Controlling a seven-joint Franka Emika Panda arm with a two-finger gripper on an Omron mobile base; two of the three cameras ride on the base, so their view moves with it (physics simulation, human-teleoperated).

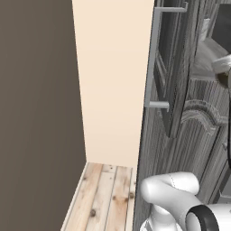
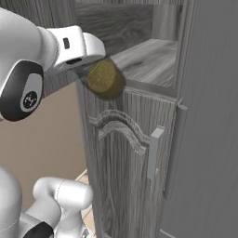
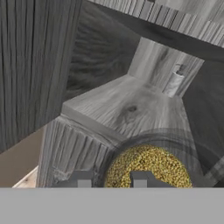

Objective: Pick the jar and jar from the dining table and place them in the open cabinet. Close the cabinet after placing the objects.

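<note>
A clear jar [image 2: 106,79] with olive-yellow filling hangs in the air just in front of the open cabinet's shelf [image 2: 144,60], at about the height of the shelf's front edge. My gripper [image 2: 86,69] is shut on the jar from the left. In the hand view the grainy yellow jar [image 3: 148,168] sits right beyond my gripper [image 3: 110,180], and the grey wood shelf [image 3: 127,109] stretches behind it, with a pump bottle at its back. The cabinet [image 1: 180,135] is dark grey wood grain, and its open door carries a long silver bar handle [image 1: 152,58]. The dining table is out of view.
An arched lower cabinet door [image 2: 121,153] with a short silver handle [image 2: 153,151] lies under the shelf. Another grey door panel [image 2: 209,139] stands to the right. A cream wall [image 1: 113,81], a brown wall [image 1: 36,113] and a plank floor [image 1: 103,198] lie to the left.
</note>
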